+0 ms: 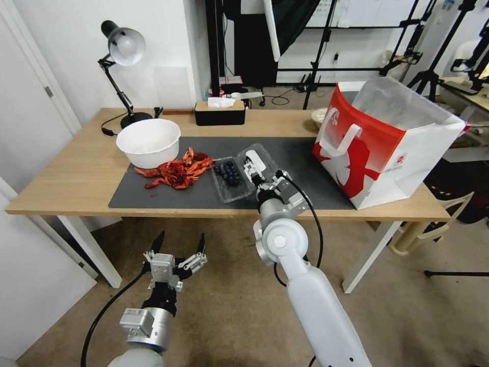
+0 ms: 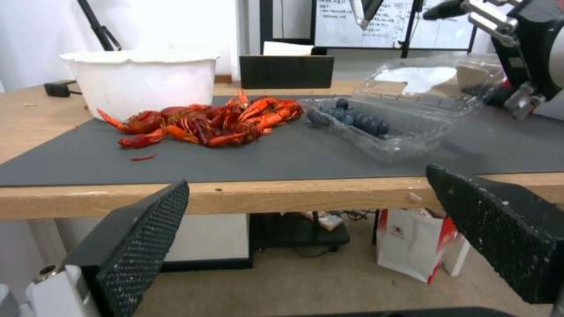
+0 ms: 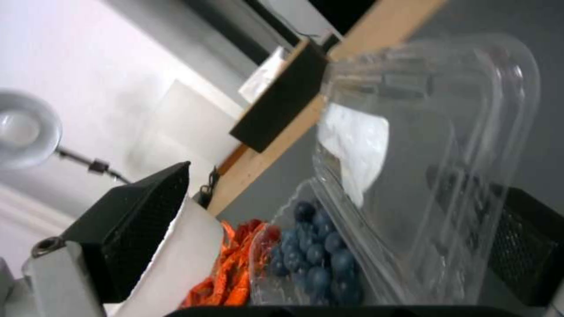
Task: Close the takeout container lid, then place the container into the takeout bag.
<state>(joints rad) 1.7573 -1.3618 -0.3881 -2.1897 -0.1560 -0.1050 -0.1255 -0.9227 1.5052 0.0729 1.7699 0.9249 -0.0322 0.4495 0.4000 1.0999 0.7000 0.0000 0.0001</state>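
The takeout container (image 1: pixel 232 178) (image 2: pixel 370 127) lies open on the dark mat, its tray half full of dark blue berries (image 3: pixel 317 255). The clear lid (image 1: pixel 257 158) (image 2: pixel 423 83) (image 3: pixel 423 145), with a white sticker, is tilted up off the mat. My right gripper (image 1: pixel 254 172) (image 3: pixel 308 169) is open at the lid's outer side. One finger shows through the plastic and the other stands clear of it. The red and white takeout bag (image 1: pixel 387 142) stands open at the table's right end. In front of the table's front edge is my left gripper (image 1: pixel 181 237) (image 2: pixel 306 179), open and holding nothing.
Red crayfish (image 1: pixel 178 173) are piled just left of the container, beside a large white bowl (image 1: pixel 148 141). At the back stand a black tissue box (image 1: pixel 219 112) and a desk lamp (image 1: pixel 122 46). The mat (image 1: pixel 300 153) lies bare between container and bag.
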